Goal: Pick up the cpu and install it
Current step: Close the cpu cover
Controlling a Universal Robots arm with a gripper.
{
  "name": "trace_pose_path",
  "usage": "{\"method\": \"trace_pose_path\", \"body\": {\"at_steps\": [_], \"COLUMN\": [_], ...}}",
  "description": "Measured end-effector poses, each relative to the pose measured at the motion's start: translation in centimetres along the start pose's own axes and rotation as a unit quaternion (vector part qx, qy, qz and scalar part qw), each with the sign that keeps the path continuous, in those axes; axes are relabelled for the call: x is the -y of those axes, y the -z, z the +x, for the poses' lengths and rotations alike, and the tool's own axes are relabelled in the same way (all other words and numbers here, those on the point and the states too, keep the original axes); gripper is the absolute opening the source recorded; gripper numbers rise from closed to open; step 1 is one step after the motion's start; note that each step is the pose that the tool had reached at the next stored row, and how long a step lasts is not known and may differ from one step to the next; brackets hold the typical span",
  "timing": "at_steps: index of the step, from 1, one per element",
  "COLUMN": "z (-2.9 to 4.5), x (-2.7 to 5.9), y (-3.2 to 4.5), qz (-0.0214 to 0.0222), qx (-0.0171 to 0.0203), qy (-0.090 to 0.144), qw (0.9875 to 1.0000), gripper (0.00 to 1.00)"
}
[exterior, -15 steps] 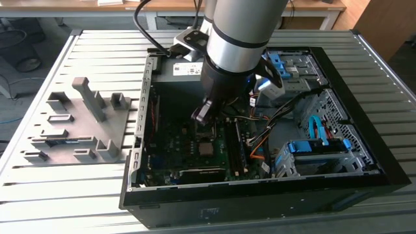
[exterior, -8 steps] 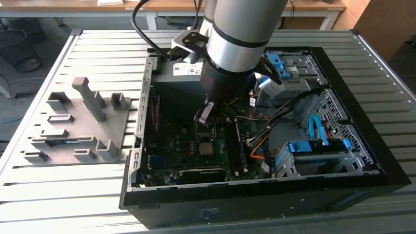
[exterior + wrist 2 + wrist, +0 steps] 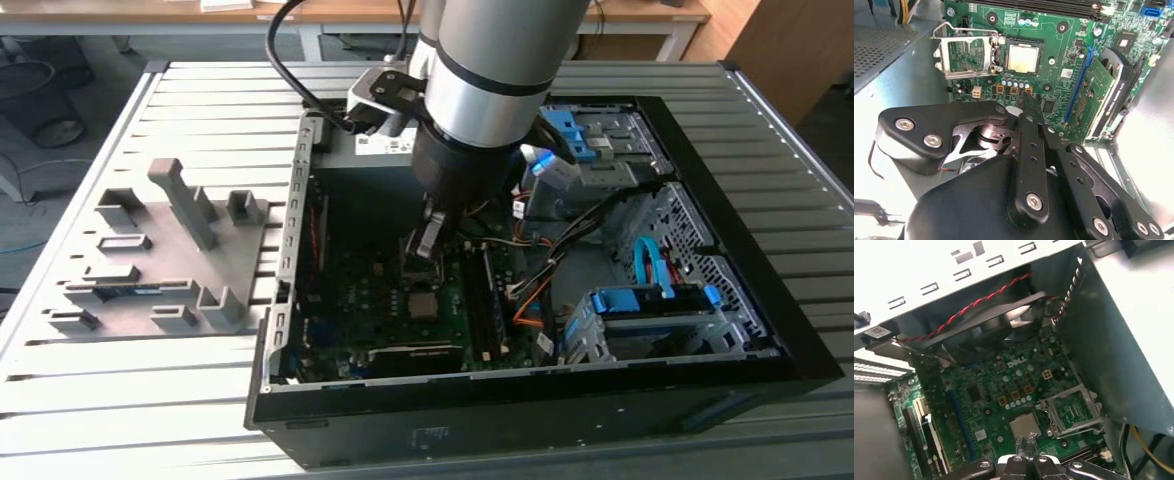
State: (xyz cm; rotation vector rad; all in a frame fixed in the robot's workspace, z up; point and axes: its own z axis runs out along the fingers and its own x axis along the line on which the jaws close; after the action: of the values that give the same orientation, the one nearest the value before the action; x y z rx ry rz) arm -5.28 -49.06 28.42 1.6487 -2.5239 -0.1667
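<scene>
**Cpu.** The cpu (image 3: 1023, 57) is a small, flat, square chip with a plain, pale silvery-grey metal top. It lies level and top side up, seated inside the dark square socket (image 3: 1023, 42) on the green motherboard (image 3: 1064, 50), with its edges parallel to the socket's. The socket's metal frame (image 3: 945, 59) stands hinged open just beside it, leaving the top uncovered. The first wrist view shows the same seated cpu (image 3: 1024, 426), and so does the exterior view (image 3: 424, 305).

Legend: white lettering (image 3: 1016, 361) on the green motherboard (image 3: 985, 399), small white stickers on the board (image 3: 1067, 73) and on the case edge (image 3: 876, 332). No text on them can be made out but "DELL" on the board.
</scene>
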Motion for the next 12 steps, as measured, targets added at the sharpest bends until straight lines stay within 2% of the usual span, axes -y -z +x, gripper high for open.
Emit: {"method": "trace_pose_path", "body": {"at_steps": [4,6,9,10,12], "z": [-0.01,-0.01,-0.01,-0.01,-0.02], "x": [0.00,0.01,0.01,0.02,0.05], "y": [-0.01,-0.04,-0.11,-0.17,-0.26], "qz": [-0.0136,-0.0189,-0.0236,-0.0245,-0.0247], "qx": [0.0310,0.0434,0.0557,0.0585,0.0618], "qy": [0.000,-0.001,-0.008,-0.012,-0.025], "qw": [0.9994,0.9989,0.9981,0.9979,0.9975], "gripper": [0.10,0.10,0.10,0.10,0.10]}}
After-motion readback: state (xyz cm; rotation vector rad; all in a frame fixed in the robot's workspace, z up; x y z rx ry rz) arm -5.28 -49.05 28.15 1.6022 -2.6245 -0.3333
